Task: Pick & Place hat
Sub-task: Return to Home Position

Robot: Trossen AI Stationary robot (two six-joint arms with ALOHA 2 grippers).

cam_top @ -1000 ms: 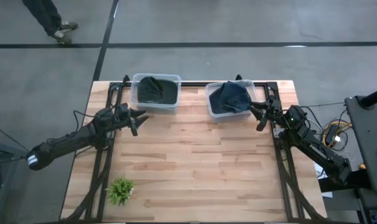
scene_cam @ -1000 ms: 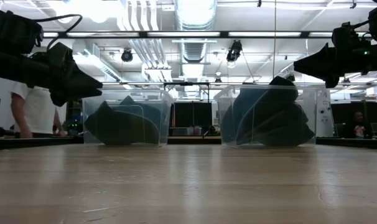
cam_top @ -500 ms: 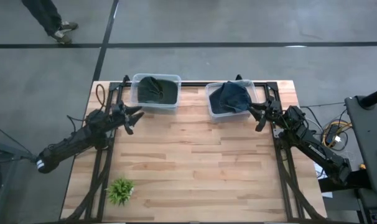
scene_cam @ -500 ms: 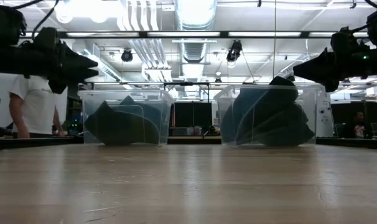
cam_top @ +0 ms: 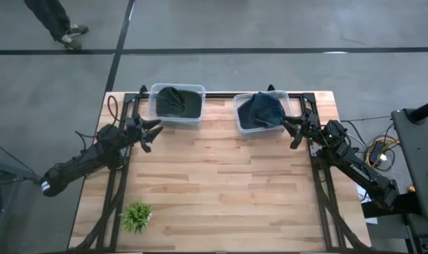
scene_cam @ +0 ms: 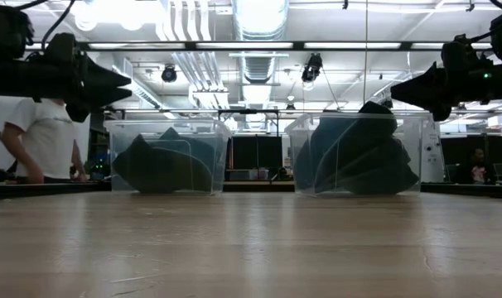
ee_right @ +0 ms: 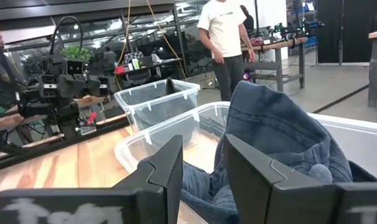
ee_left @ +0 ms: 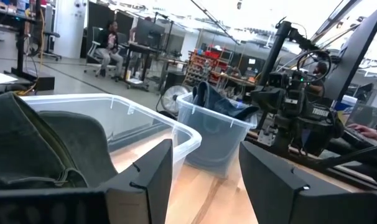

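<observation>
1. Raised a little since a second ago, the left fingers [ee_left: 150,177] have barely shifted in the last half second. They are spread apart with nothing between them.
2. The right fingers [ee_right: 162,169] have kept almost the same spot throughout. They are also parted and empty, and sit just beside the outer side of the right bin [scene_cam: 305,132], pointing at it.
3. The left arm [cam_top: 80,164] lies long and low on a diagonal from beyond the left edge toward the left bin [scene_cam: 118,136]. Its tips are near that bin's front corner, not touching it, and the low view shows them raised above the wood.
4. The right arm [cam_top: 355,166] runs along the right edge, angled in toward the far side.
5. A green cap [cam_top: 173,102] lies inside the left bin. A blue cap [cam_top: 260,111] fills the right bin and bulges above its rim.
6. Both bins stand at the far edge with a gap between them. Broad bare wood spans the middle and near side between the arms.
7. A small plant [cam_top: 136,215] stands near the front left corner, well apart from both arms.
8. A person [scene_cam: 44,136] stands behind the left bin, off the tabletop.
</observation>
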